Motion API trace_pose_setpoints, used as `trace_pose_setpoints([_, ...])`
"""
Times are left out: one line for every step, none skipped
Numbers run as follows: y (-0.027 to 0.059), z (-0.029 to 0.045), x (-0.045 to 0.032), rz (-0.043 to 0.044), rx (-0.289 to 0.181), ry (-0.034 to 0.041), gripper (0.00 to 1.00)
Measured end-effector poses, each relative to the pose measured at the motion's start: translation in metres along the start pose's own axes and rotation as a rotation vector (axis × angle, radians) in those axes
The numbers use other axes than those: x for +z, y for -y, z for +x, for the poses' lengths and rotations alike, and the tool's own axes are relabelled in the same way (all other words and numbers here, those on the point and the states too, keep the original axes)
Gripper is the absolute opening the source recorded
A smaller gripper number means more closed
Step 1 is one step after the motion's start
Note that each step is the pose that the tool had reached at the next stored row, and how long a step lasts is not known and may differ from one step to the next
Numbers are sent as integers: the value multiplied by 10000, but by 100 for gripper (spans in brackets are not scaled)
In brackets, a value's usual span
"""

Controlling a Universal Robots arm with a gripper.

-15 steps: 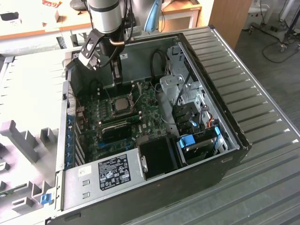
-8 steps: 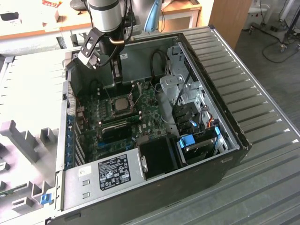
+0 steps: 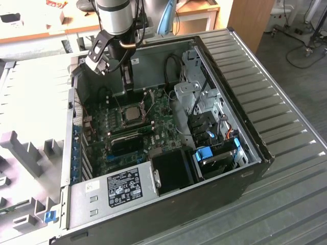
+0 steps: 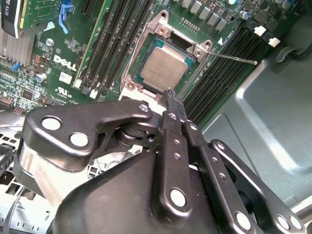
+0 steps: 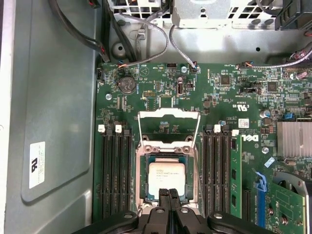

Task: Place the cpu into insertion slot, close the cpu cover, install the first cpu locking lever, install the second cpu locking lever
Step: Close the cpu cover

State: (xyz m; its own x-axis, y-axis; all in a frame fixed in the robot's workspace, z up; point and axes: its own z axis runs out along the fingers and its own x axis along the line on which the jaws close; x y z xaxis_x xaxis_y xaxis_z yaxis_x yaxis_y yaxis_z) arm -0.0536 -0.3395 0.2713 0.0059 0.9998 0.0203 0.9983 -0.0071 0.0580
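Lying flat in the insertion slot (image 5: 145,176), the cpu (image 5: 166,176) is showing its metal top upward; being square, it is offering no long axis. The cpu cover (image 5: 169,115) is standing swung open on the slot's side away from the gripper (image 5: 169,192), its window framing bare board. The gripper is hovering clenched on nothing, its tips just beside the slot's near edge; in the exterior view it is sitting at 12 o'clock from the cpu. A thin locking lever (image 4: 234,57) is jutting out across the memory slots (image 4: 217,73).
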Motion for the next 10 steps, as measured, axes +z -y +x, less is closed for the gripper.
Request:
trace_pose_setpoints([-7,0,0,0,1,1,10])
trace_pose_setpoints([-16,0,1,0,2,-1,10])
trace_pose_setpoints([-26,0,2,-1,2,-1,10])
trace_pose_setpoints([-38,1,3,-1,1,-1,10])
trace_pose_setpoints([-51,1,4,-1,1,-1,10])
trace_pose_setpoints([-64,1,5,-1,1,-1,10])
trace_pose_setpoints([-79,1,6,-2,1,-2,10])
trace_pose_setpoints([-93,1,7,-1,2,-2,10])
trace_pose_setpoints([-108,1,7,-1,2,-1,10])
trace_pose_setpoints([-124,1,8,-1,2,-2,10])
